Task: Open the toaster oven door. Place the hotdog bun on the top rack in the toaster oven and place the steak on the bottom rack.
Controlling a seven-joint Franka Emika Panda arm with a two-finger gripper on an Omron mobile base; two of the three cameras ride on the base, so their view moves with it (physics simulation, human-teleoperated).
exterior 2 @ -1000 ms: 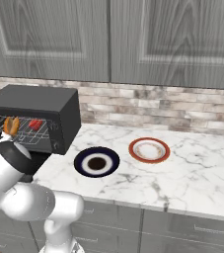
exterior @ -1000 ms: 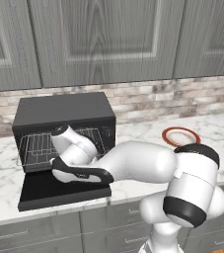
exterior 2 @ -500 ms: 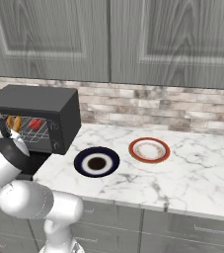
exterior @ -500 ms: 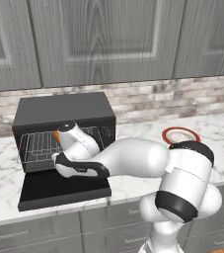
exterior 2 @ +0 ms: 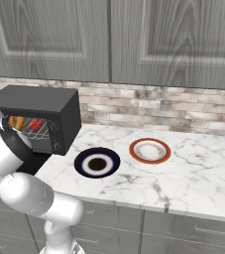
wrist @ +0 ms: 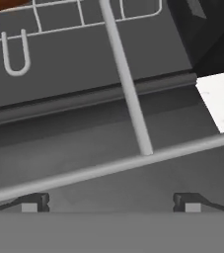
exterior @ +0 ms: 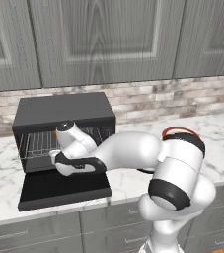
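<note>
The black toaster oven (exterior: 64,111) stands at the left of the counter, its door (exterior: 64,190) folded down flat. Inside, the orange-tan hotdog bun (exterior 2: 16,121) and the red steak (exterior 2: 34,124) lie side by side on the wire shelves; which rack each is on I cannot tell. My gripper (wrist: 111,202) hovers over the open door at the oven mouth (exterior: 54,157), open and holding nothing. The bottom rack (wrist: 84,20) with its wire loop (wrist: 15,54) lies ahead of it. Thin silver bars (wrist: 133,108) cross close before the fingertips (wrist: 34,201).
A dark blue plate (exterior 2: 97,162) and a red-rimmed plate (exterior 2: 150,150) sit on the marble counter (exterior 2: 193,173) right of the oven. Grey cabinets hang above a brick backsplash. My arm's elbow arches over the counter edge.
The hand has shifted slightly in front of the oven opening and the arm has drawn a little leftward. The jaws stay wide open; the bun has moved a little deeper into the oven, and the steak has not moved.
</note>
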